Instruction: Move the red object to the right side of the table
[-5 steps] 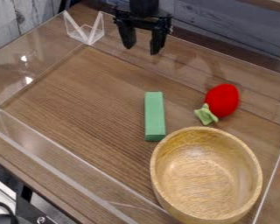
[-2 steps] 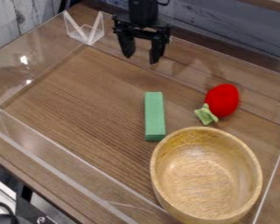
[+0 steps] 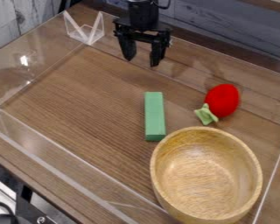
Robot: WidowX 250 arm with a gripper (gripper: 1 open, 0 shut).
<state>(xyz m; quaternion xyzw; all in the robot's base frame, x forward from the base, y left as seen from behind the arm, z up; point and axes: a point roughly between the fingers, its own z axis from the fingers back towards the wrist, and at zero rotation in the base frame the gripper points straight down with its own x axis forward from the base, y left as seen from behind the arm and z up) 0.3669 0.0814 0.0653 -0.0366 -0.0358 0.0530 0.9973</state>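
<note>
Since the frame a second earlier, my gripper (image 3: 143, 52) has come slightly lower and toward the table's middle; the objects lie as before. Its two black fingers (image 3: 126, 51) are spread wide, pointing straight down, with nothing between them. They hang over the far part of the table (image 3: 73, 105), near the back acrylic wall (image 3: 81, 29). The flat green rectangular block (image 3: 156, 115) lies lengthwise near the centre, well apart from my gripper. The red toy fruit (image 3: 223, 99), its light-green stem piece (image 3: 206, 115) toward the camera, rests right of the block, untouched. The wooden bowl (image 3: 206, 174) stands at the near right, just in front of the fruit.
</note>
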